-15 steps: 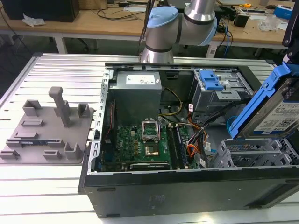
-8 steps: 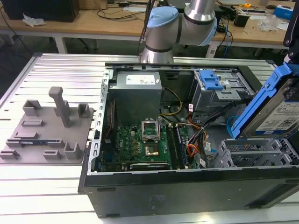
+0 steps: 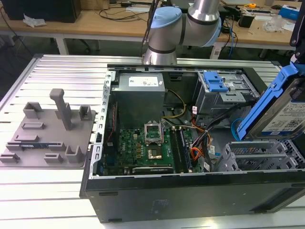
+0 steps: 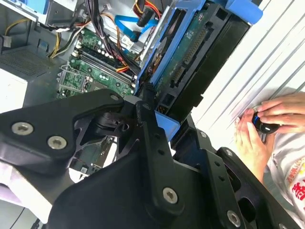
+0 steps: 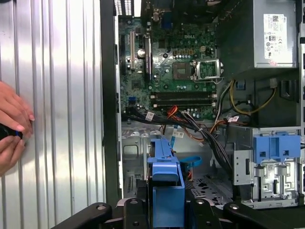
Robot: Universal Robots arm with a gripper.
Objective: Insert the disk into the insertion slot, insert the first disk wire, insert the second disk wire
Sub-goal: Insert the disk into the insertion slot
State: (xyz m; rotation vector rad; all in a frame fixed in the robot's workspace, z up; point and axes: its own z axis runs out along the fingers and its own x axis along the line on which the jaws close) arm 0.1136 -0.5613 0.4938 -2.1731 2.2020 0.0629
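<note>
The disk (image 3: 280, 113), a silver drive in a bright blue carrier frame, hangs tilted at the exterior view's right. It sits just above the insertion slot (image 3: 252, 155), a grey perforated cage in the open computer case. My gripper (image 4: 152, 102) is shut on the disk (image 4: 190, 62), its black fingers (image 4: 148, 129) clamped on the blue frame. In the first wrist view the disk (image 5: 166, 188) stands edge-on between my gripper (image 5: 166, 207) and the insertion slot (image 5: 134, 162) below it. Loose orange, black and blue wires (image 3: 200, 140) lie beside the cage.
The case holds a motherboard (image 3: 147, 143), a grey power supply (image 3: 140, 93) and a taller grey bay with a blue latch (image 3: 217, 85). A grey fixture plate (image 3: 47, 133) lies at the exterior view's left. A person's hands (image 5: 12, 129) rest on the ribbed table beside the case.
</note>
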